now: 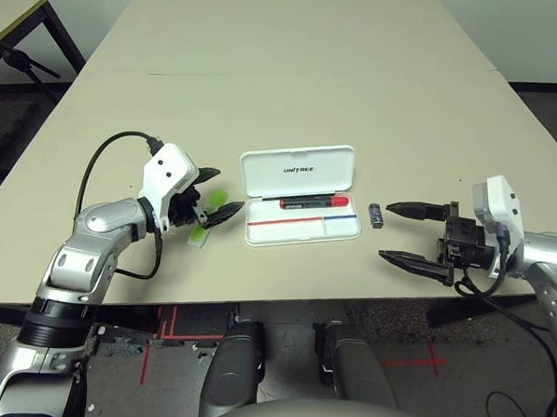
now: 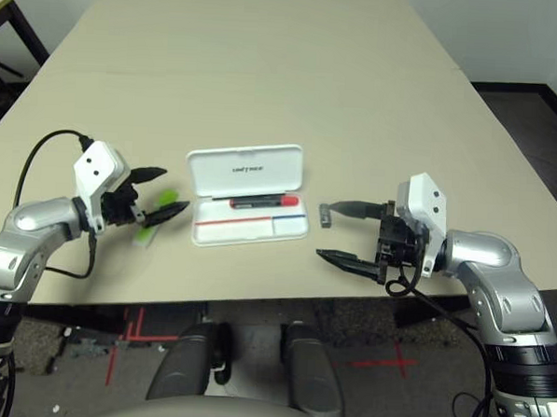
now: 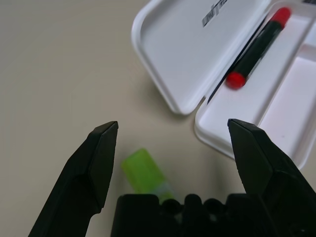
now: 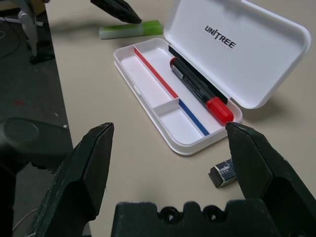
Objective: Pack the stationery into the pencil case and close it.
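Pencil case [image 1: 302, 230] lies open on the beige table [image 1: 294, 97], both hands [image 1: 215, 198] spread empty.

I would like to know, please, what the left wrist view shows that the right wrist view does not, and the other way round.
Only the left wrist view: the left gripper's two fingers together, standing open around the near side of the highlighter.

Only the right wrist view: the dark block, the blue stripe and the open right gripper.

Both: the highlighter, the open case and the red-ended marker in its tray.
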Robot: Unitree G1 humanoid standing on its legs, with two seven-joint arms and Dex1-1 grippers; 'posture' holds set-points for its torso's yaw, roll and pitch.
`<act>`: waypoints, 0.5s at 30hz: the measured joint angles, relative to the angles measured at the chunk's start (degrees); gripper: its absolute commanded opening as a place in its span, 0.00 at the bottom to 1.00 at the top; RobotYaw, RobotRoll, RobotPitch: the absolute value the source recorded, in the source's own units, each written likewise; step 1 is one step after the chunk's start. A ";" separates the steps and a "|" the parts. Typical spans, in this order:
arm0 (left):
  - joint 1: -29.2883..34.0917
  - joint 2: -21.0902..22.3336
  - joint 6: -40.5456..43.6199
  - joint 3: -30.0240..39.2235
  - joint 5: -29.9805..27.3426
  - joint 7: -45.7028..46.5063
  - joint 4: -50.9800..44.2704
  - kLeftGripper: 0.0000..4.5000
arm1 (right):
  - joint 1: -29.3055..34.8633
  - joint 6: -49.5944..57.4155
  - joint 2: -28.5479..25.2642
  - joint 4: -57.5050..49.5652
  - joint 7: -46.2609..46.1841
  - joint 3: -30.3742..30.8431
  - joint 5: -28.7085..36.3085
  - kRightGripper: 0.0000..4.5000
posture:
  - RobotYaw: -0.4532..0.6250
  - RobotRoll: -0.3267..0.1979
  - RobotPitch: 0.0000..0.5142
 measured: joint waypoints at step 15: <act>3.03 -10.66 18.87 3.62 0.20 19.67 -9.43 1.00 | -3.38 -3.41 1.46 4.96 -0.43 2.23 -1.93 1.00 | 0.45 0.62 0.29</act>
